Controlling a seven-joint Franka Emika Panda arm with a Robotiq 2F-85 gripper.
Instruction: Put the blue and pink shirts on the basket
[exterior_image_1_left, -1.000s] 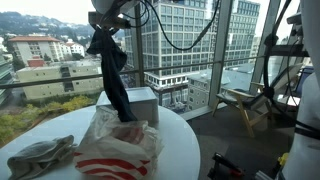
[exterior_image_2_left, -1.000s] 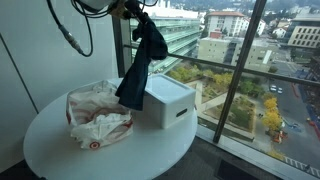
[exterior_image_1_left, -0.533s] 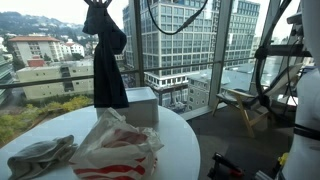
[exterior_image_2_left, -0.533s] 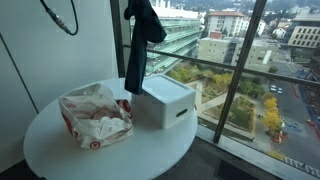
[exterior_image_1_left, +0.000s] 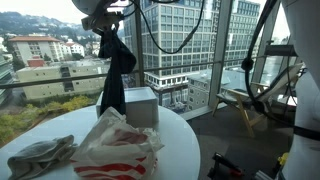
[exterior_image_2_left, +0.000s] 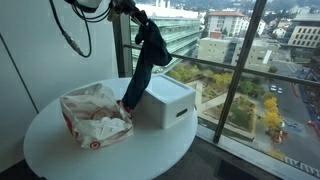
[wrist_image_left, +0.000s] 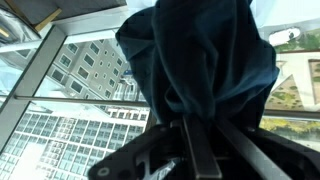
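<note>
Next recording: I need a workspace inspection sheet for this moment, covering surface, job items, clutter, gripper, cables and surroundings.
Surface: round white table, carrying basket, bag and cloth.
Job's things: blue shirt hangs from the gripper, its lower end by the white basket; contact cannot be told. Pink shirt: nothing seen.
Clutter: white plastic bag with red print beside the basket; grey cloth near the table edge.
Grippers: gripper shut on the blue shirt, high above the table.
Cables: black cable loops from the arm, off the table.
Surroundings: tall windows, city buildings outside.

Arm (exterior_image_1_left: 100, 20) raised high w/ tool (wrist_image_left: 190, 128) clamped on the blue shirt
</note>
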